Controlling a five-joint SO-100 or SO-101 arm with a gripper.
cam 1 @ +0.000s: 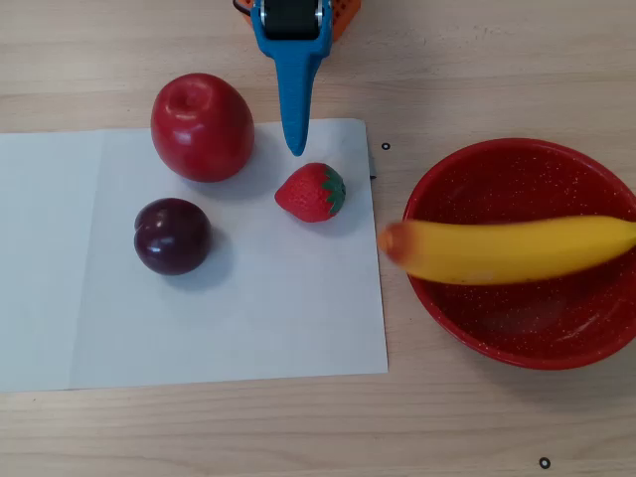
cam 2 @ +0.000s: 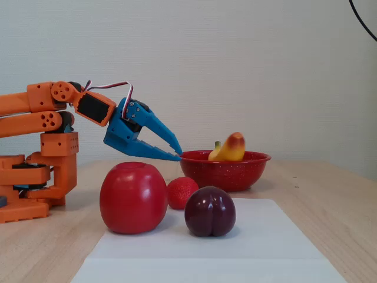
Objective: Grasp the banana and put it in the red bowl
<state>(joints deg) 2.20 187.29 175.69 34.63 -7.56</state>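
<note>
Plain wall, wooden table [cam 1: 477,60]. The banana [cam 1: 507,249] is seen lying across the red bowl [cam 1: 556,338], orange end poking over the rim. The gripper [cam 2: 177,152] is nearly closed and empty, above the strawberry [cam 1: 312,192]. Placing looks done; only a retreat seems needed.

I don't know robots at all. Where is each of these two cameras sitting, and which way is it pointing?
Overhead view: above the table, looking straight down on the paper sheet, fruit and red bowl; only the blue gripper enters from the top edge.
Fixed view: low at table height, looking across at a pale wall; the orange arm and nearly closed gripper show at left.
Shared: apple, plum, strawberry, banana lying in the bowl.
</note>
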